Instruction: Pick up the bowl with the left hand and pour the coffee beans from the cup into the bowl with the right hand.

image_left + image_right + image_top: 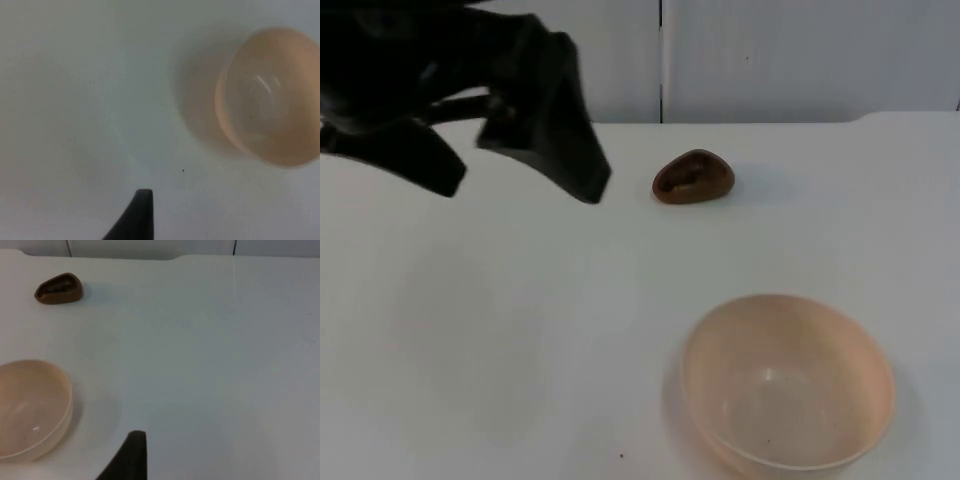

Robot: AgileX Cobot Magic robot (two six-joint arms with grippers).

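- Resting upright on the white bench [470, 330]: peach bowl [787, 382], near front edge
- Brown cup [693, 179]: lying tipped, well behind bowl
- Left tool [525, 160]: hovering apart from both, open

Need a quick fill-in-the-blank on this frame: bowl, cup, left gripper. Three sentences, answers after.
1. The peach bowl stands on the white table with ____ inside it.
2. The brown cup stands nearer the grey ____ than the bowl does.
3. The left gripper hangs above the table, to the ____ of the cup in the top view, touching neither cup nor bowl.

Missing words: nothing; partition wall; left
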